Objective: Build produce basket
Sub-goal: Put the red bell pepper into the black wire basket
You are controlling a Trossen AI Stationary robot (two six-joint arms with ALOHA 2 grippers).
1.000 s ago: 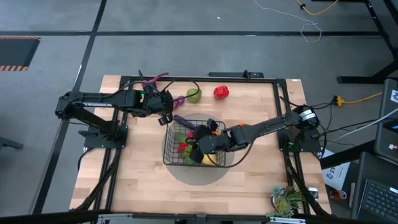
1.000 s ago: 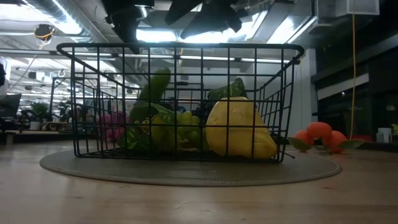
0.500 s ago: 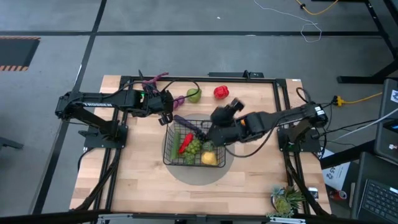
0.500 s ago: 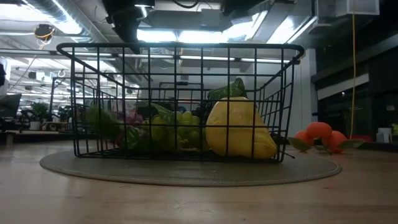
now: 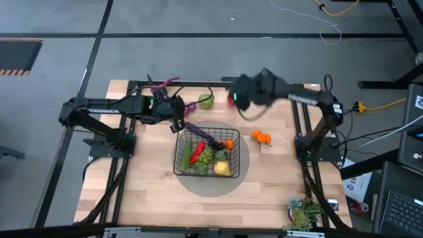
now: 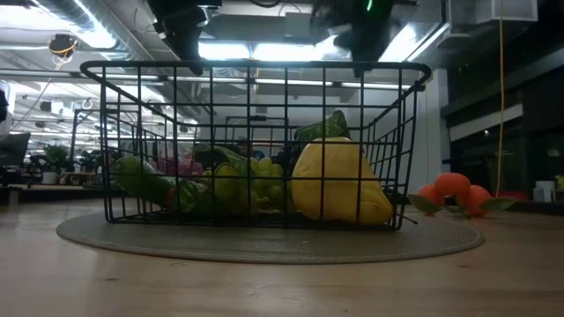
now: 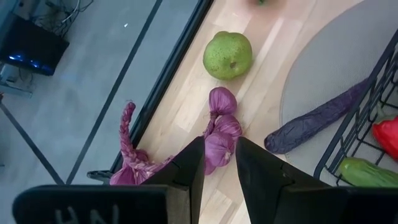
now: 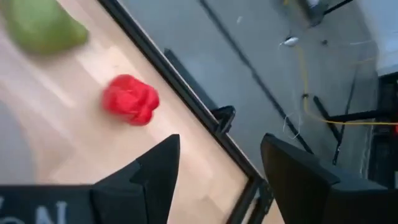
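Observation:
The black wire basket (image 5: 178, 158) stands on a grey round mat (image 5: 241, 173). In it lie a cucumber (image 6: 150, 180), a red chili (image 5: 196, 152), green grapes (image 5: 207, 156) and a yellow fruit (image 6: 339, 180). A long dark purple piece (image 7: 317, 118) sticks out past its far left corner. On the table lie a purple string of bulbs (image 7: 224, 121), a green pear (image 7: 227, 55), a red pepper (image 8: 130, 99) and oranges (image 5: 262, 137). My left gripper (image 7: 219, 142) hovers narrowly open above the string. My right gripper (image 8: 221, 140) hangs open near the pepper.
A spiky green potted plant (image 5: 304, 213) stands at the near right corner. A dark metal frame (image 5: 198, 84) and cables run along the table's far edge, behind the pear and the pepper. Bare wood lies in front of the mat.
My right gripper has risen out of the basket and swung toward the table's far edge, ending over the red pepper, still open. The cucumber, which stood upright in the basket, has tipped over and now lies along the basket's floor. The oranges, earlier under the arm, now show.

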